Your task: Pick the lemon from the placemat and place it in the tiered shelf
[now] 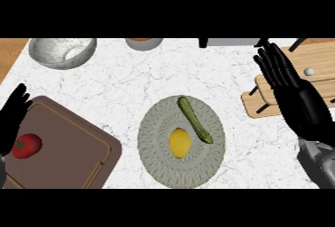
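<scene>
Right robot hand (pixel 297 99) open — hides tiered shelf (pixel 262 104) partly.

Evenly, brightly lit from above. Soft, faint shadows only, beside the shelf (pixel 288 95) legs and under the bowl (pixel 63 52). Mild sheen on the bowl's inside. No glare on the counter (pixel 131 84). No edge warping.

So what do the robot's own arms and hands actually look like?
Each robot hand is glossy black, with long slim fingers and a thumb. The right robot hand joins a grey, metallic-looking forearm with a rounded casing. The left robot hand shows only partly at the edge. No cables or markings show.
</scene>
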